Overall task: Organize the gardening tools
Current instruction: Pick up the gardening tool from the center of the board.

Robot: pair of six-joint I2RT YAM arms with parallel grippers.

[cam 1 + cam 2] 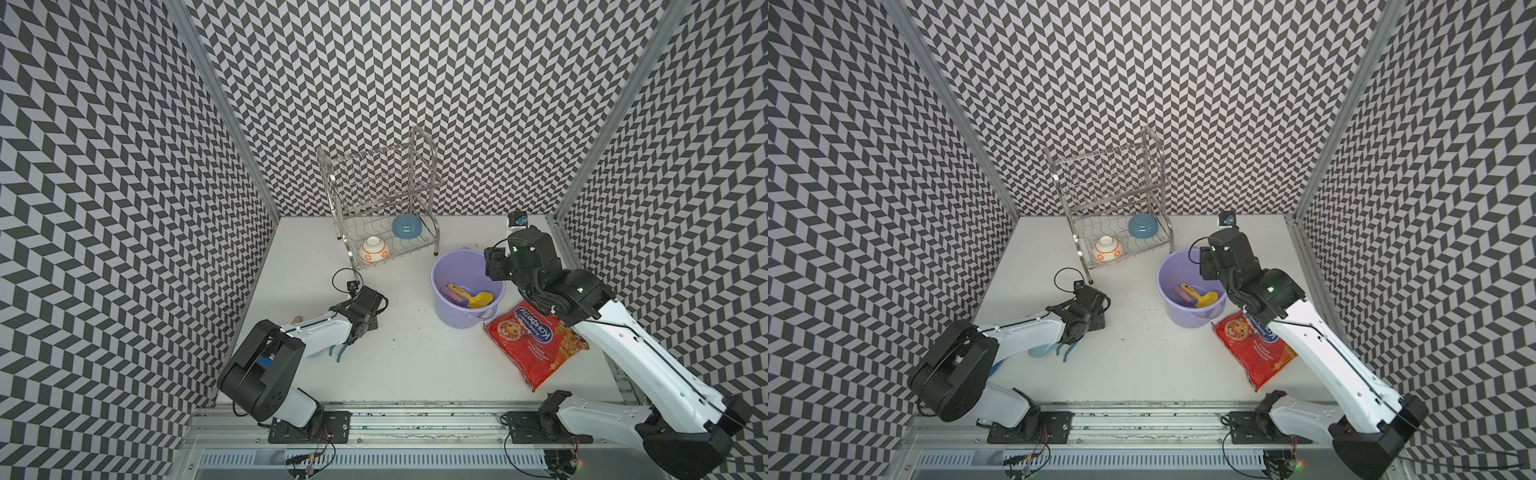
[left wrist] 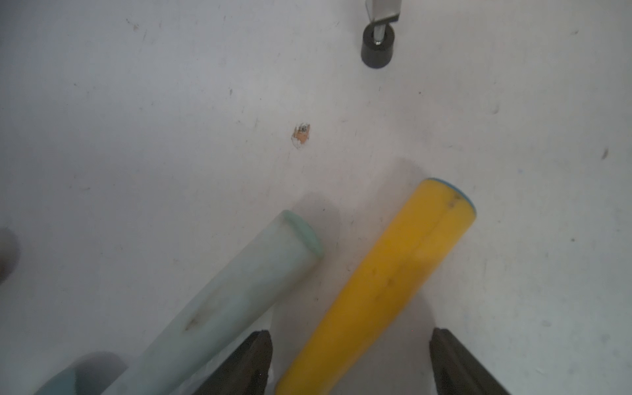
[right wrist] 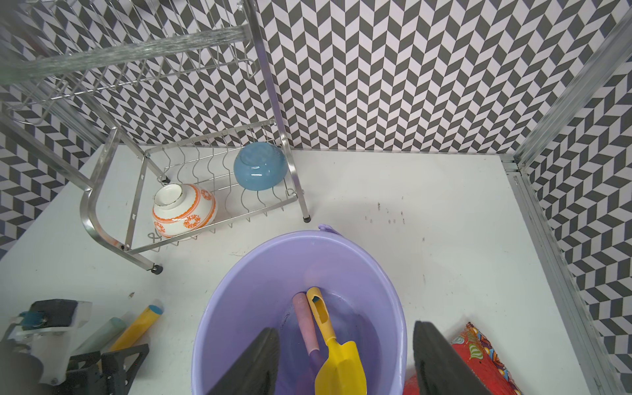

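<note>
Down on the table (image 1: pixel 415 365) by the left arm, the left gripper (image 2: pixel 352 333) sits low w/ its jaws spread apart. It straddles the yellow handle of the fork (image 2: pixel 393 273) but isn't clamped on it yet, so nothing is held. Step in hand looks like picking up that fork. To do it well: keep the handle centred btw the fingers and close squarely across it, b/c it runs at a slant to the jaws in the wrist view and could roll or swivel out. Watch the pale-blue trowel (image 2: pixel 239 290): its handle lies just beside the fork's, outside one finger, near enough to get nudged or pinched. Lift straight up before swinging toward the bucket (image 3: pixel 239 307). That's prob. the drop spot, since the yellow scoop (image 3: pixel 337 359) and the purple scoop (image 3: pixel 304 325) w/ pink handle already lie inside, side by side. The right gripper (image 3: pixel 347 330) hangs over the bucket, jaws apart and empty, and may need to clear off so the arms don't meet. Fork: round, smooth yellow plastic handle w/ blue end cap, a seam along it, a few scuffs; blue prongs peek from under the left arm in both top views. Trowel: translucent pale-blue, round handle, lightly smudged. Both lie flat on the table, well apart from the bucket.
</note>
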